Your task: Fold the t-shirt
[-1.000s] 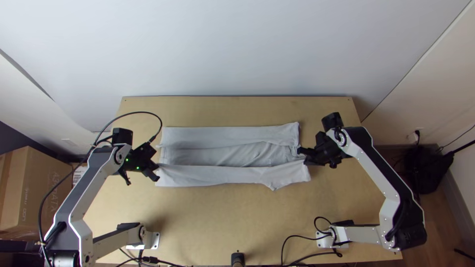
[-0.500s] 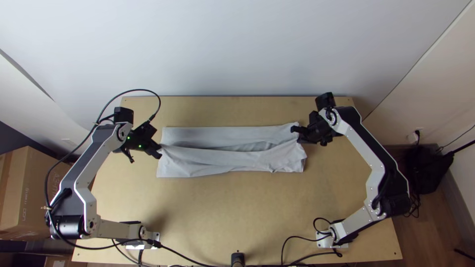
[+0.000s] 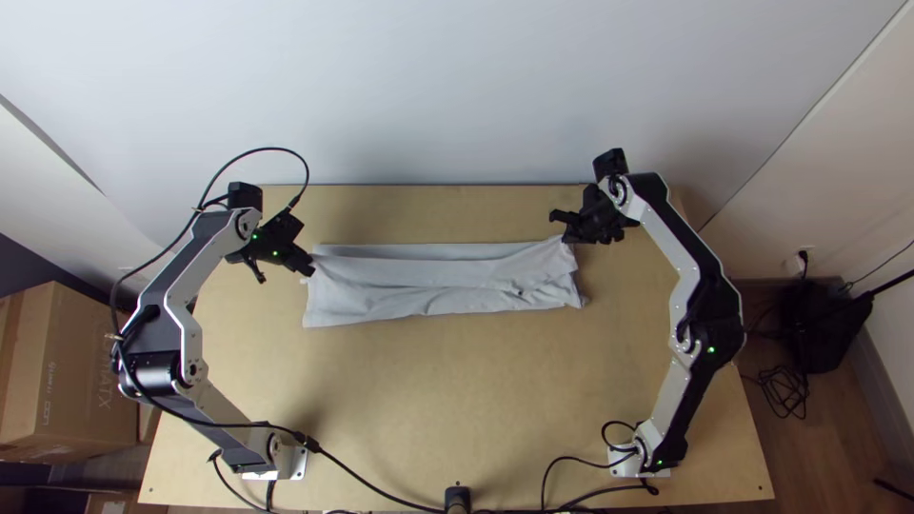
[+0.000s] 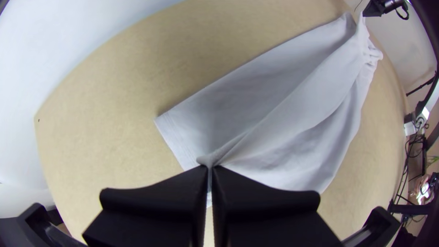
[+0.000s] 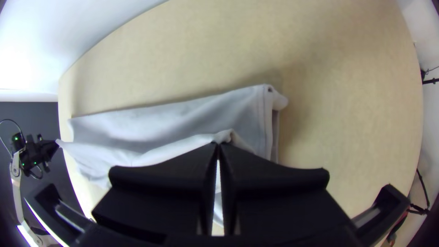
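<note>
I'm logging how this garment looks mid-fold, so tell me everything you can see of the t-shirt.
The t-shirt is pale grey, soft-looking cloth, lying as a long, narrow, creased strip across the light wooden table, nearer its far edge. A layer is drawn lengthwise over the cloth beneath. The left gripper and right gripper pinch it near opposite ends. Stitching lines run along the end by the left gripper.
</note>
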Robot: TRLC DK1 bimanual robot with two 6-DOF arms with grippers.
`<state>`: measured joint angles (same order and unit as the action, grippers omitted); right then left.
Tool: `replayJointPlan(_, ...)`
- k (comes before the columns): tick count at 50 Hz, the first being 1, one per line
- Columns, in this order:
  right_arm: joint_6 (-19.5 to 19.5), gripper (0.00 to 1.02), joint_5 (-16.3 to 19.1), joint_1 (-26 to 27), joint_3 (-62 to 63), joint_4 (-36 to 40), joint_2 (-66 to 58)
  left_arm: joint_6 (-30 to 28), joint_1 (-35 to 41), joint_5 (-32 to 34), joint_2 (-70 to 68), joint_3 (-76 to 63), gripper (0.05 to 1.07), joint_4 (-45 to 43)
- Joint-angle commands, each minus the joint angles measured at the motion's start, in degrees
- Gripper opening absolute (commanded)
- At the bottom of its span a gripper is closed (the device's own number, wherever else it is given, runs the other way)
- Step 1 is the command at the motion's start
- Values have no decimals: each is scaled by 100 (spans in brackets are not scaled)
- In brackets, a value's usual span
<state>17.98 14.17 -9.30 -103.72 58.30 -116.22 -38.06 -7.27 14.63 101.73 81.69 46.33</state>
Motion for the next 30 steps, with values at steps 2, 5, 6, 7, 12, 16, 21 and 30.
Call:
replayJointPlan(2,92,2,-143,34,-491,-12,-594,177,-47,127,233,163,8,-133)
replayJointPlan(5,101,2,-178,34,-640,-3,-805,194,-47,145,277,84,8,-256)
replayJointPlan(6,101,2,-187,34,-676,-3,-858,203,-47,145,294,58,8,-300)
replayJointPlan(7,109,2,-196,34,-711,-12,-911,238,-47,154,312,40,8,-370)
replayJointPlan(12,109,7,-319,25,-807,-38,-1078,352,-64,303,338,-57,29,-581)
replayJointPlan(16,109,53,-451,25,-764,-126,-1051,379,-143,585,119,-285,58,-959)
replayJointPlan(21,109,99,-451,60,-500,-531,-656,862,-310,734,-40,-320,93,-1178)
replayJointPlan(30,145,99,-451,130,458,-1489,680,1451,-706,1103,-136,-206,103,-783)
